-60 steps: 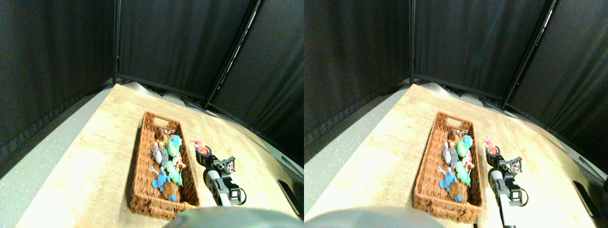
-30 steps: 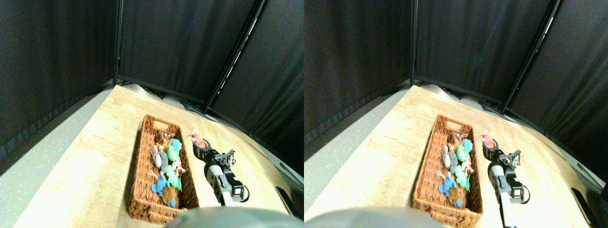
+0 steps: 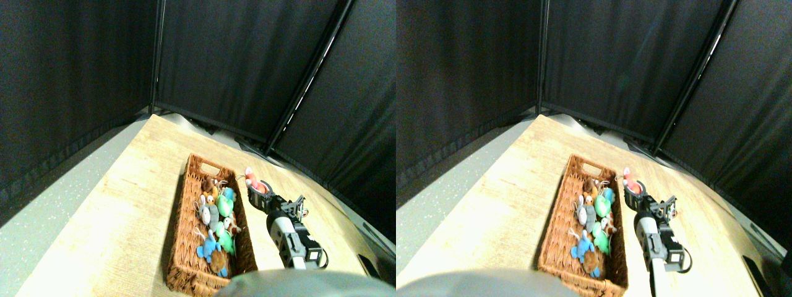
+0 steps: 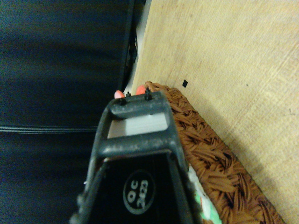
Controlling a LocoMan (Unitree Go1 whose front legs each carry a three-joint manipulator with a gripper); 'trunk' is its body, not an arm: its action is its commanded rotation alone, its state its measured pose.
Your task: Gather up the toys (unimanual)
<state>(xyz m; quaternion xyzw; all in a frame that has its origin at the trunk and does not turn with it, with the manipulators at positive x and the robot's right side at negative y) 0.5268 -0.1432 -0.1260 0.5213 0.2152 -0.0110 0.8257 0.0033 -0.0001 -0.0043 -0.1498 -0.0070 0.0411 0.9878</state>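
Observation:
A long brown wicker basket point(image 3: 184, 213) lies on the wooden table and holds several toys, among them a green one point(image 3: 225, 204), a grey one point(image 3: 211, 214), a blue one point(image 3: 207, 247) and a brown one point(image 3: 218, 265). My right gripper point(image 3: 256, 192) hangs just beside the basket's right rim, near its far half, shut on a red toy point(image 3: 252, 180) that sticks out past the jaw tips. In the wrist view, red bits of the toy point(image 4: 119, 94) peek over the jaw tip, with the basket's woven rim point(image 4: 210, 154) right beside it.
The light wooden table point(image 3: 117, 204) stretches to the left of the basket and beyond it. Black curtain panels point(image 3: 235, 62) close off the back and both sides. A grey speckled floor strip point(image 3: 43, 210) runs along the table's left edge.
The gripper with the red toy has risen a little and drifted toward the basket's right rim. The whole picture has also shifted, so the camera moved.

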